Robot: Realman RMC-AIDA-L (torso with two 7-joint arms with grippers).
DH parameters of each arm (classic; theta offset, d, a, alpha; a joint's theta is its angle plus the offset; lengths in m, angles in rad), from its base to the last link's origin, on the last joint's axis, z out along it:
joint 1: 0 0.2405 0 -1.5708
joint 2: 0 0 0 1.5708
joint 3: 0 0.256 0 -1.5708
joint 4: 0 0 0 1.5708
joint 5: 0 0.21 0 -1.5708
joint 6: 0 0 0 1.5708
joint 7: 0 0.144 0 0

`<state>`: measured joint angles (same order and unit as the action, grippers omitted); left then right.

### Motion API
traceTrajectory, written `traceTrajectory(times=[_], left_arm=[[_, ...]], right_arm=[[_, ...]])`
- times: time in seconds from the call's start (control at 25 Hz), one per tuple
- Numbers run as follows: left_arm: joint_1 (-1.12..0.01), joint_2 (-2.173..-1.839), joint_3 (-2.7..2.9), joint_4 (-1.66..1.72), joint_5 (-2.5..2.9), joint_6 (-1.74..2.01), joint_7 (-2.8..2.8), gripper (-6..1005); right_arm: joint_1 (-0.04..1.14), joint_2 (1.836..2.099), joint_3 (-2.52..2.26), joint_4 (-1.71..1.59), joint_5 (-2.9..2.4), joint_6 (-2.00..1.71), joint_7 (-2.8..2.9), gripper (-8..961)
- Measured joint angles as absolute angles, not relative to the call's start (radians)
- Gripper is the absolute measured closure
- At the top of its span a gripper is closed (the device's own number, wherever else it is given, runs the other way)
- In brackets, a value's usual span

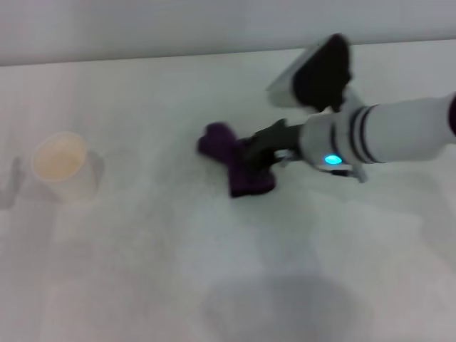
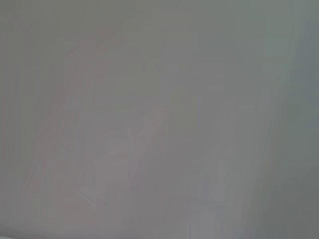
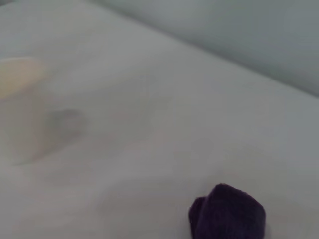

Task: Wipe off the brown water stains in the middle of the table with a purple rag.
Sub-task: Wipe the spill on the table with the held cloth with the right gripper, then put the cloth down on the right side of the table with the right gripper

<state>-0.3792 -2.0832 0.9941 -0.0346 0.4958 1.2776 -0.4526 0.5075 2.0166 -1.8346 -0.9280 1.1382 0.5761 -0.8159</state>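
The purple rag lies bunched on the white table near the middle. My right gripper reaches in from the right, and its dark fingers are closed on the rag's right part, holding it down on the tabletop. One end of the rag also shows in the right wrist view. No brown water stain shows in any view; it may be hidden under the rag. My left gripper is out of view, and the left wrist view shows only a plain pale surface.
A pale translucent cup stands at the table's left side and also shows in the right wrist view. The table's far edge meets a light wall along the top of the head view.
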Motion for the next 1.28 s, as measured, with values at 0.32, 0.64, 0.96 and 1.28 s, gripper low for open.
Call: traceTrajectory(times=[0.32, 0.64, 0.96, 1.28], left_arm=[[-0.366, -2.084, 0.994, -0.035, 0.452, 1.278, -0.453, 106], [-0.36, -2.083, 0.994, -0.035, 0.45, 1.279, -0.452, 106], [-0.366, -2.084, 0.994, -0.032, 0.43, 1.279, -0.452, 106], [-0.368, -2.084, 0.994, -0.032, 0.414, 1.279, -0.451, 106]], right_arm=[[0.423, 2.012, -1.644, -0.888, 1.153, 0.563, -0.818, 829], [0.308, 2.004, -1.593, -1.038, 1.189, 0.679, -0.82, 822], [0.261, 2.0, -1.582, -1.159, 1.188, 0.832, -0.824, 815], [0.273, 2.002, -1.564, -1.086, 1.21, 0.79, -0.944, 809]])
